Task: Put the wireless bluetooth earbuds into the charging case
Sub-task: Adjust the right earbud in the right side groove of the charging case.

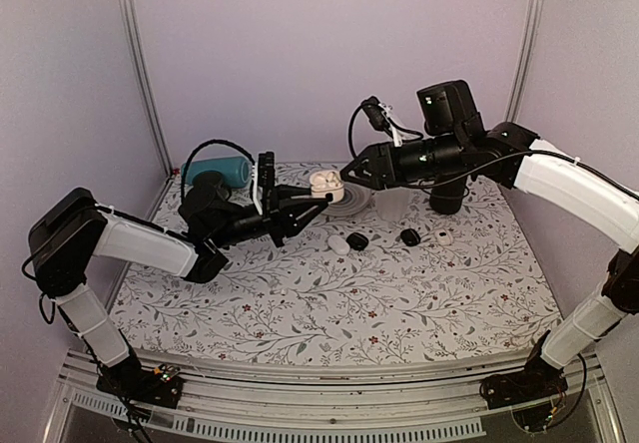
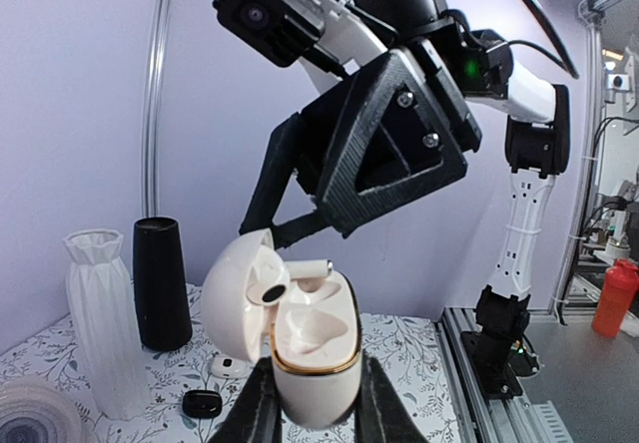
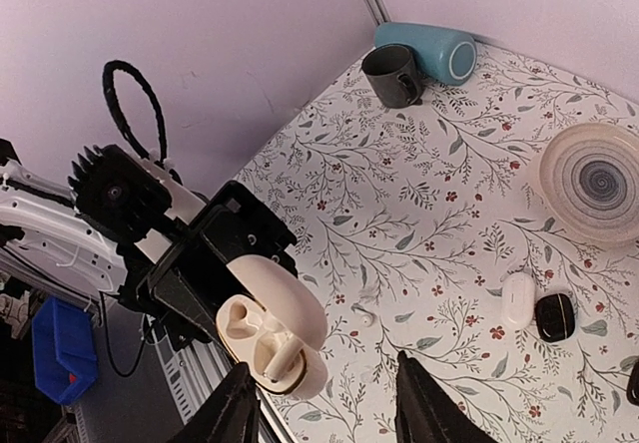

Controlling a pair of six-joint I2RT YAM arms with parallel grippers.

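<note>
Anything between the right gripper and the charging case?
Nothing. In the right wrist view, only bare air separates the right gripper from the open charging case, which the left gripper holds.

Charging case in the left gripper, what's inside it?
One white earbud sits in one well of the open charging case; the other well shows empty. How deep the earbud seats is hidden by the rim.

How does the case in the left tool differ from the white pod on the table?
The case is open, lid flipped back; the white pod is closed. The case is held up in the left tool; the white pod lies on the table beside a black pod. Both are white and rounded.
</note>
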